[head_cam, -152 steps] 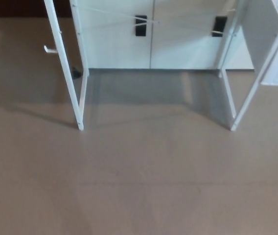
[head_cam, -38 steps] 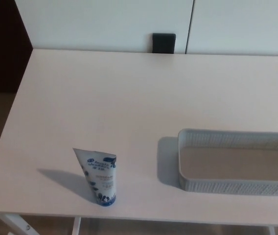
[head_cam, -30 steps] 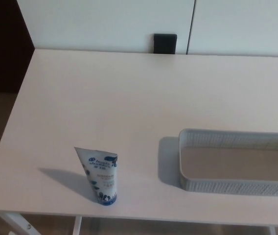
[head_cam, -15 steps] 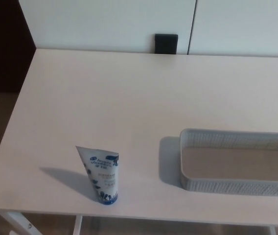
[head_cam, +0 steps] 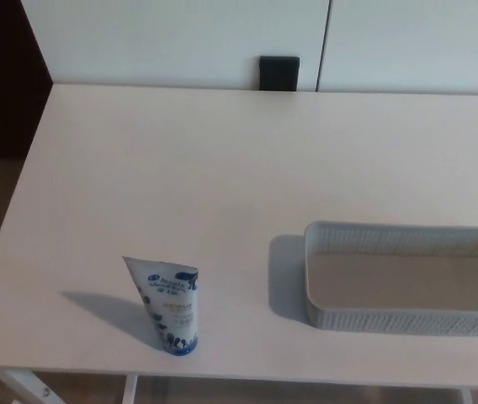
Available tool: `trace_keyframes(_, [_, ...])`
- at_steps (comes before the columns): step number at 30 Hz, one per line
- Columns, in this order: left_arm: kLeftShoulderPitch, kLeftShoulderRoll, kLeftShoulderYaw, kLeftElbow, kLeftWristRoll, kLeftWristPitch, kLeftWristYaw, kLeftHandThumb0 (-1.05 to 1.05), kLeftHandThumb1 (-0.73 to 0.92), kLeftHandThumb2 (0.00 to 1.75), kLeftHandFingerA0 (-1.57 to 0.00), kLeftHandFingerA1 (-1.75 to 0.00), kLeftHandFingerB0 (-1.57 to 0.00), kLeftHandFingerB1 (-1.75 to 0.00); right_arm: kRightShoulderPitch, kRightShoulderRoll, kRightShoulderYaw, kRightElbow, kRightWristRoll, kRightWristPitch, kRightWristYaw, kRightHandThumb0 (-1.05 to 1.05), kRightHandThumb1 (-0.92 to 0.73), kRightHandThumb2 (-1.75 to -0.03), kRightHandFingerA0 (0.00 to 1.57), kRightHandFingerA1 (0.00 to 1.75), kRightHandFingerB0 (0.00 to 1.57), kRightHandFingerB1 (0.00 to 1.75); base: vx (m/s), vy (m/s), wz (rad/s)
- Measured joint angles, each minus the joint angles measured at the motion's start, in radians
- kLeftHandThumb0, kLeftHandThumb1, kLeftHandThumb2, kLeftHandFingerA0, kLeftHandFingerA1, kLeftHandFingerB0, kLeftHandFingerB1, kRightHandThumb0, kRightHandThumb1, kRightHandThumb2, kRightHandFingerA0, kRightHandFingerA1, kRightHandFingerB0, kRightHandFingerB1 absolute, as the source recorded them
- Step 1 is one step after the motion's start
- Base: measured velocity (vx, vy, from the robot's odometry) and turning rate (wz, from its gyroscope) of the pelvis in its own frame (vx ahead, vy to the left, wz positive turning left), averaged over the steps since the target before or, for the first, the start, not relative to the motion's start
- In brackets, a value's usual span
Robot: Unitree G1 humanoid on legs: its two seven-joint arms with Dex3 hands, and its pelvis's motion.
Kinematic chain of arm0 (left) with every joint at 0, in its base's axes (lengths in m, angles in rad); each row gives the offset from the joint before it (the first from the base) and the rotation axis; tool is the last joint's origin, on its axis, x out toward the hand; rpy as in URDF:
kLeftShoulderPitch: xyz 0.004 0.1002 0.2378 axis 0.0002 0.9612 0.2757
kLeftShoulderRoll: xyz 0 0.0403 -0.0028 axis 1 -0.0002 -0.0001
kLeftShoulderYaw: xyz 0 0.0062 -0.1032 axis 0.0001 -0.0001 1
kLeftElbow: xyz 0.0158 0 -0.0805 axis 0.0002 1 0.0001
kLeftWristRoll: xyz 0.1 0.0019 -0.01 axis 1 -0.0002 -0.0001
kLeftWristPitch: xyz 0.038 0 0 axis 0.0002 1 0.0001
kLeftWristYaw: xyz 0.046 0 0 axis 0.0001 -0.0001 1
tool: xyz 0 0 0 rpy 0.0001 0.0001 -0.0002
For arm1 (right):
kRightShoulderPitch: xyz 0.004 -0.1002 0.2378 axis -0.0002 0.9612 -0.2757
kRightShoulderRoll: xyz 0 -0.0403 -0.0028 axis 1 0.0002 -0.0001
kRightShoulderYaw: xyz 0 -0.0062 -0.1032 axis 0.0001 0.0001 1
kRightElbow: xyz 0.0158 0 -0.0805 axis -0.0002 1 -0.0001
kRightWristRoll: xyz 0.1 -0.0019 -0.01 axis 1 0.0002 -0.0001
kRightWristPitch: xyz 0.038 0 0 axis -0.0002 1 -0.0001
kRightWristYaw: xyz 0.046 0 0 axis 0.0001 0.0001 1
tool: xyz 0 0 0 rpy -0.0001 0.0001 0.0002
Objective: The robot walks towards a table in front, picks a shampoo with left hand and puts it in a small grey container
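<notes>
A white shampoo tube (head_cam: pixel 168 308) with blue print stands upright on its cap near the front edge of the white table (head_cam: pixel 180 177), left of centre. To its right, a gap away, sits the small grey mesh container (head_cam: pixel 323 286), long and shallow, running off the picture's right edge; nothing shows inside it. Neither of my hands appears in the head view.
White cabinet doors with a black handle (head_cam: pixel 278 72) stand behind the table's far edge. A dark area lies beyond the table's left edge. A white table leg (head_cam: pixel 20 385) shows below the front left corner.
The whole picture has shifted slightly left since half a second ago, so the camera moved. The tube and container keep their places on the table. Five seconds ago floor, table legs and the cabinet doors showed.
</notes>
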Motion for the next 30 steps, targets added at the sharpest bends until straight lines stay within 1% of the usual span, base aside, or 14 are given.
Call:
trace_keyframes(3, [-0.019, -0.009, -0.036, 0.01, 0.006, 0.014, -0.014, -0.25, 0.35, 0.66, -0.02, -0.37, -0.01, -0.1, 0.0, 0.0, -0.002, 0.0, 0.0, 0.001, 0.0, -0.39, -0.73, -0.63, 0.64, 0.45, 0.53, 0.4, 0.0, 0.0, 0.0])
trace_keyframes(8, [-0.022, -0.03, -0.069, 0.01, 0.015, 0.031, -0.022, -0.23, 0.35, 0.65, -0.02, -0.36, 0.0, -0.1, 0.001, 0.0, -0.002, 0.002, 0.0, 0.001, 0.0, -0.39, -0.74, -0.62, 0.61, 0.42, 0.53, 0.39, 0.0, 0.0, 0.0])
trace_keyframes(9, [-0.021, -0.034, -0.073, 0.009, 0.016, 0.035, -0.022, -0.24, 0.35, 0.65, -0.02, -0.36, 0.0, -0.11, 0.001, 0.0, -0.002, 0.002, 0.0, 0.001, 0.0, -0.41, -0.7, -0.63, 0.59, 0.43, 0.51, 0.39, 0.0, 0.0, 0.0])
trace_keyframes(11, [-0.017, -0.041, -0.078, 0.008, 0.019, 0.041, -0.024, -0.28, 0.34, 0.65, 0.0, -0.33, 0.0, -0.1, 0.002, 0.0, 0.0, 0.002, -0.002, 0.002, 0.0, -0.43, -0.69, -0.63, 0.59, 0.44, 0.53, 0.4, 0.0, 0.0, 0.0])
trace_keyframes(13, [-0.014, -0.048, -0.082, 0.009, 0.022, 0.045, -0.027, -0.32, 0.35, 0.66, -0.01, -0.32, 0.0, -0.09, 0.005, 0.0, 0.001, 0.002, -0.002, 0.003, 0.0, -0.43, -0.69, -0.62, 0.6, 0.44, 0.54, 0.41, 0.0, 0.0, 0.0])
trace_keyframes(16, [-0.014, -0.059, -0.091, 0.018, 0.036, 0.045, -0.032, -0.32, 0.35, 0.66, 0.0, -0.28, 0.0, -0.1, 0.008, 0.0, 0.003, 0.002, -0.002, 0.003, 0.0, -0.39, -0.71, -0.61, 0.58, 0.45, 0.55, 0.41, 0.0, 0.0, 0.0])
trace_keyframes(17, [-0.014, -0.063, -0.094, 0.024, 0.039, 0.045, -0.034, -0.34, 0.25, 0.64, 0.0, -0.29, 0.0, -0.15, 0.009, 0.0, 0.002, 0.002, -0.002, 0.003, 0.0, -0.41, -0.69, -0.61, 0.6, 0.45, 0.55, 0.41, 0.0, 0.0, 0.0])
trace_keyframes(18, [-0.015, -0.066, -0.098, 0.031, 0.041, 0.045, -0.035, -0.35, 0.25, 0.64, 0.0, -0.27, 0.0, -0.15, 0.01, 0.0, 0.002, 0.002, -0.002, 0.003, 0.0, -0.41, -0.69, -0.61, 0.6, 0.45, 0.55, 0.41, 0.0, 0.0, 0.0])
trace_keyframes(20, [-0.018, -0.072, -0.112, 0.049, 0.047, 0.047, -0.041, -0.39, 0.27, 0.64, 0.0, -0.21, 0.0, -0.1, 0.011, 0.0, 0.002, 0.002, -0.002, 0.003, 0.0, -0.41, -0.69, -0.62, 0.59, 0.44, 0.55, 0.4, 0.0, 0.0, 0.0])
trace_keyframes(22, [-0.023, -0.072, -0.123, 0.064, 0.053, 0.05, -0.048, -0.39, 0.26, 0.63, 0.0, -0.2, 0.0, -0.09, 0.01, 0.0, 0.002, 0.002, -0.002, 0.003, 0.0, -0.38, -0.7, -0.61, 0.59, 0.44, 0.55, 0.4, 0.0, 0.0, 0.0])
trace_keyframes(23, [-0.025, -0.072, -0.128, 0.069, 0.055, 0.054, -0.052, -0.41, 0.27, 0.62, 0.0, -0.17, 0.0, -0.05, 0.009, 0.0, 0.002, 0.002, -0.002, 0.003, 0.0, -0.41, -0.7, -0.62, 0.59, 0.44, 0.54, 0.4, 0.0, 0.0, 0.0])
trace_keyframes(24, [-0.026, -0.072, -0.134, 0.073, 0.056, 0.055, -0.055, -0.41, 0.27, 0.62, 0.0, -0.17, 0.0, -0.05, 0.008, 0.0, 0.002, 0.002, -0.002, 0.003, 0.0, -0.41, -0.7, -0.62, 0.59, 0.44, 0.54, 0.4, 0.0, 0.0, 0.0])
trace_keyframes(26, [-0.027, -0.072, -0.148, 0.083, 0.064, 0.057, -0.065, -0.46, 0.31, 0.63, 0.0, -0.13, 0.0, 0.0, 0.005, 0.0, 0.002, 0.001, -0.002, 0.005, 0.0, -0.38, -0.72, -0.61, 0.59, 0.44, 0.55, 0.41, 0.0, 0.0, 0.0])
trace_keyframes(30, [-0.024, -0.072, -0.175, 0.095, 0.082, 0.057, -0.083, -0.47, 0.32, 0.65, 0.0, -0.12, 0.0, 0.0, 0.004, 0.0, 0.004, 0.001, -0.002, 0.005, 0.0, -0.38, -0.71, -0.62, 0.56, 0.43, 0.53, 0.39, 0.0, 0.0, 0.0])
